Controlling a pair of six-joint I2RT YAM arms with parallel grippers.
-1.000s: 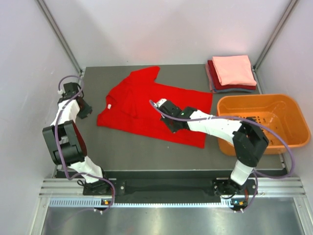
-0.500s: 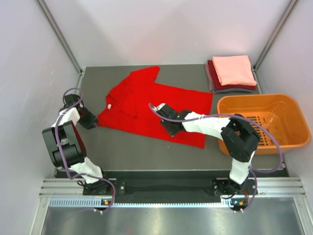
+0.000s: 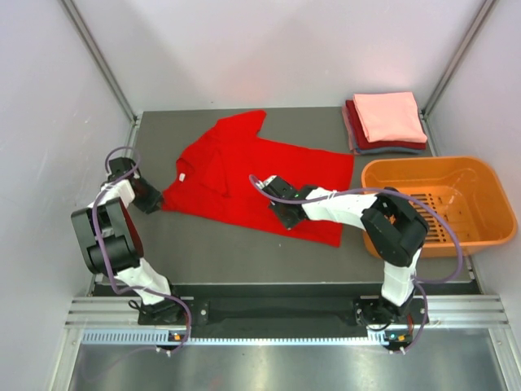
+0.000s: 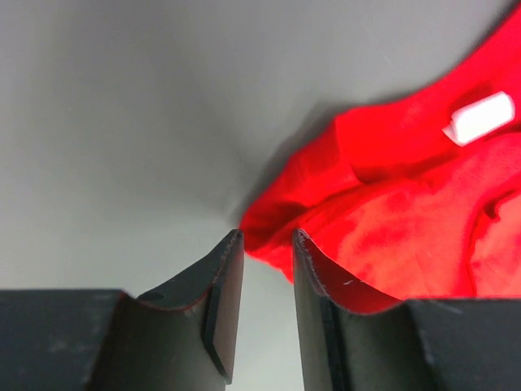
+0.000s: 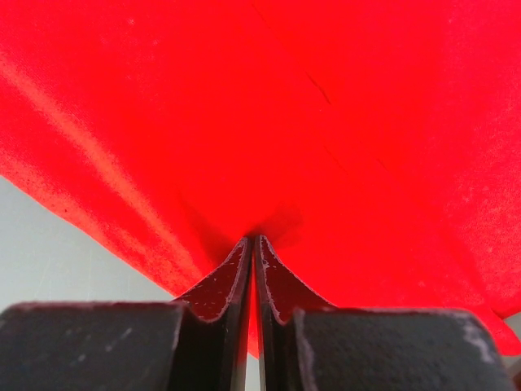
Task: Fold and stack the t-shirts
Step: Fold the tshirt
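A bright red t-shirt point(image 3: 244, 163) lies spread on the dark table, with a white neck label point(image 4: 482, 116) showing. My left gripper point(image 3: 152, 199) is at the shirt's left corner, low on the table. Its jaws point(image 4: 267, 236) stand narrowly open, with the cloth corner point(image 4: 269, 220) right at the fingertips. My right gripper point(image 3: 283, 215) is on the shirt near its front hem. It is shut point(image 5: 254, 239) and pinches a pucker of the red cloth point(image 5: 326, 122). At the back right is a stack of folded shirts: salmon-pink point(image 3: 389, 116) on top, then dark red point(image 3: 353, 124), then grey-blue point(image 3: 391, 151).
An orange plastic basket point(image 3: 488, 191) stands at the right edge of the table, right of the shirt and in front of the folded stack. White walls close in the table on the left, back and right.
My left gripper has come down and to the right, from the table's left edge to the shirt's left corner. My right gripper has shifted slightly toward the front hem, and its elbow has swung left.
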